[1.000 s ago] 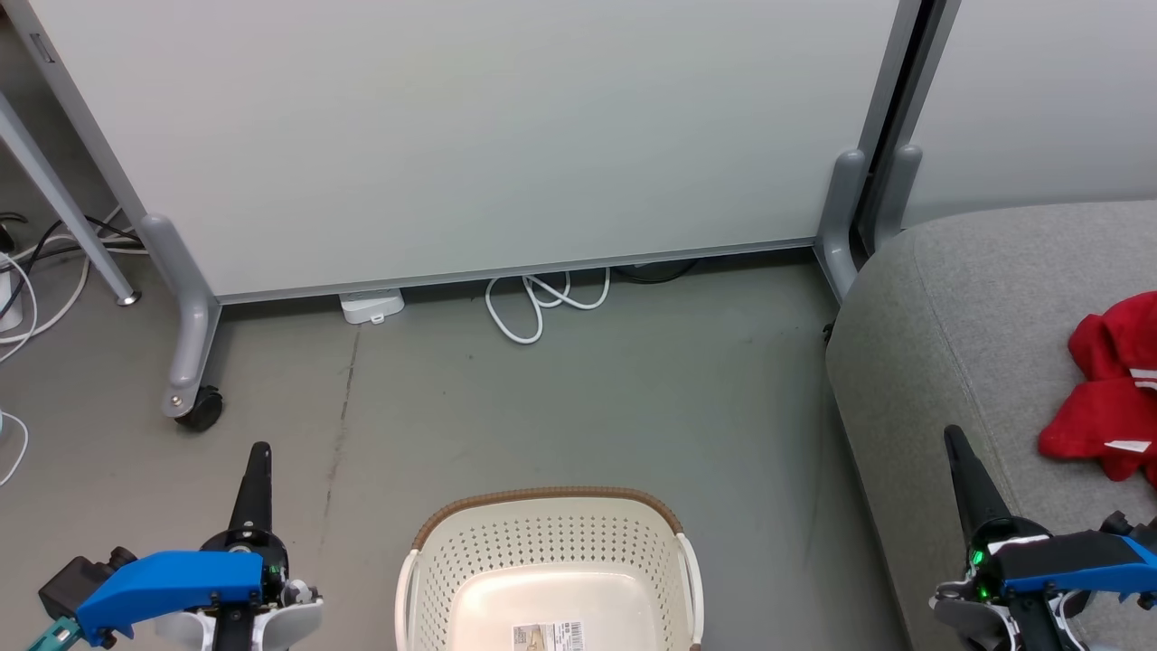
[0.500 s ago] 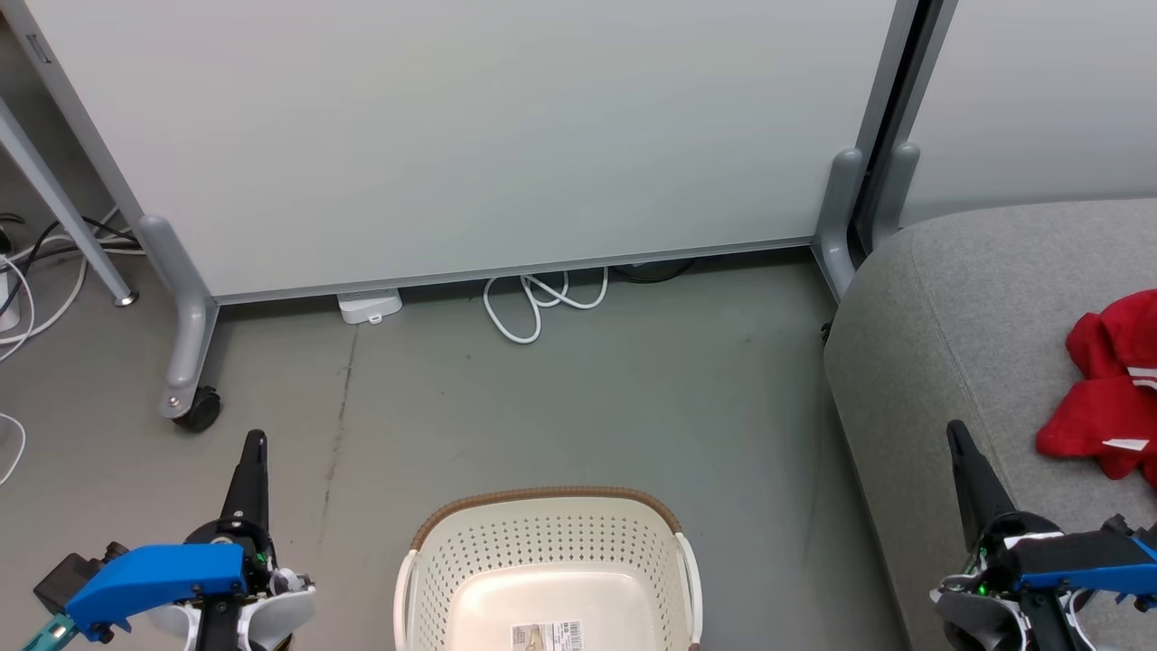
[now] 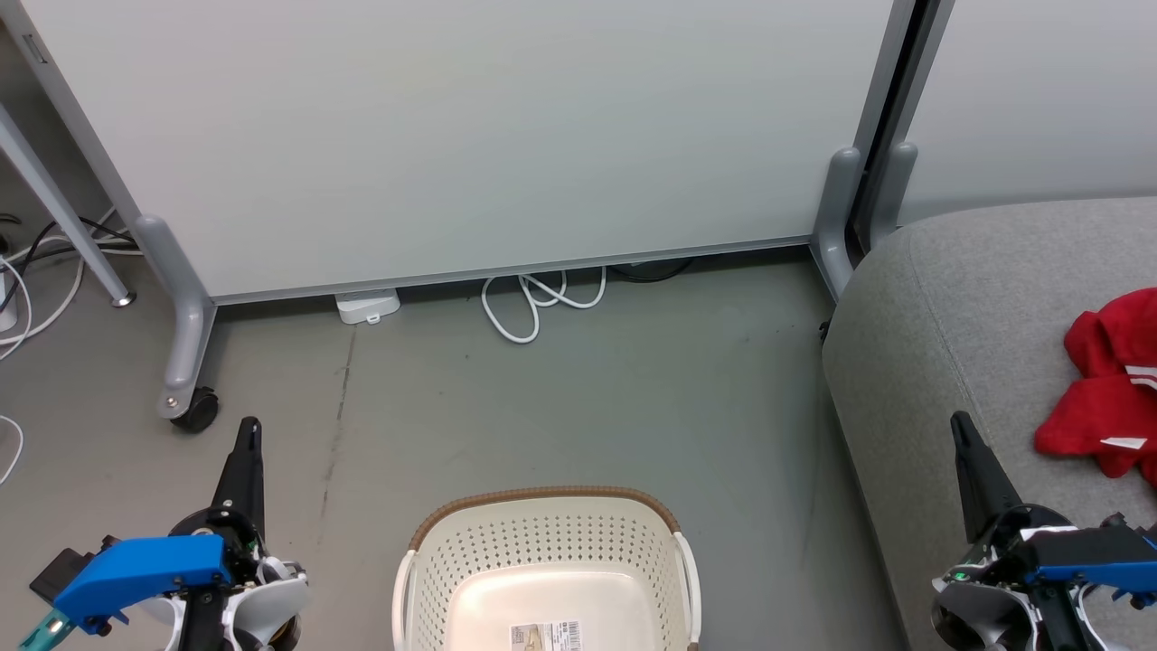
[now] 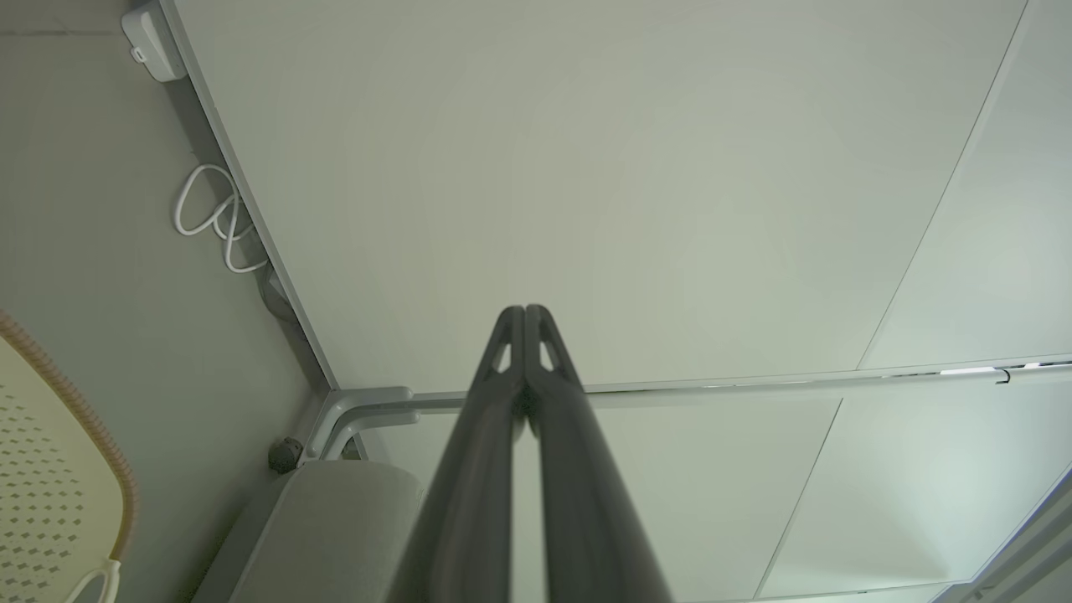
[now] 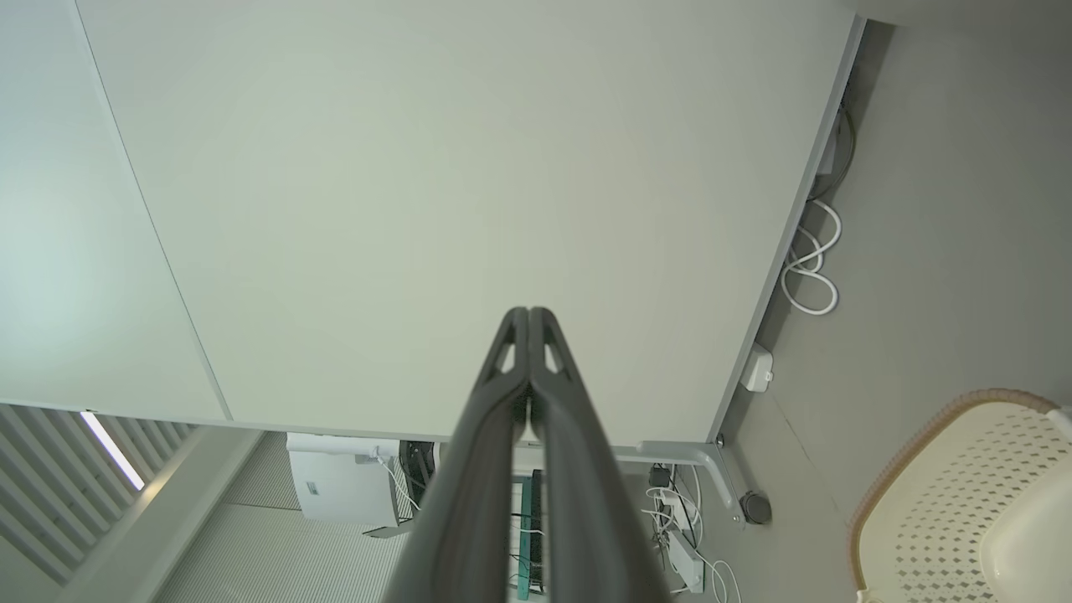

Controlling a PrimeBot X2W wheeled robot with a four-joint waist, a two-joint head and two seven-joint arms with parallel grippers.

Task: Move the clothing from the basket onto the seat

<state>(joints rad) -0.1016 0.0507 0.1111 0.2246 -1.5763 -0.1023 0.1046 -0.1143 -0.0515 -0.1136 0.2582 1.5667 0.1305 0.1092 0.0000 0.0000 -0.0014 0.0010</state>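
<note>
Hovering low, your left claw [image 3: 249,432] and right claw [image 3: 961,425] are both closed, fingers pressed together, empty. Red clothing [image 3: 1107,398] lies heaped on the sofa [image 3: 940,307], in from its rounded corner. Basket [image 3: 542,533] stands on the floor [image 3: 578,398] between your claws.

The left claw [image 3: 248,427] and right claw [image 3: 960,423] have dark tapered fingers [image 3: 242,475] and blue housings [image 3: 136,570].

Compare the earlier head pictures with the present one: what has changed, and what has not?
Both grippers shifted slightly upward in the head view, the left gripper also drifting left, the right gripper barely sideways. Both are shut and empty; nothing was grasped or released. The basket, the red clothing on the sofa and the panel stayed put.
</note>
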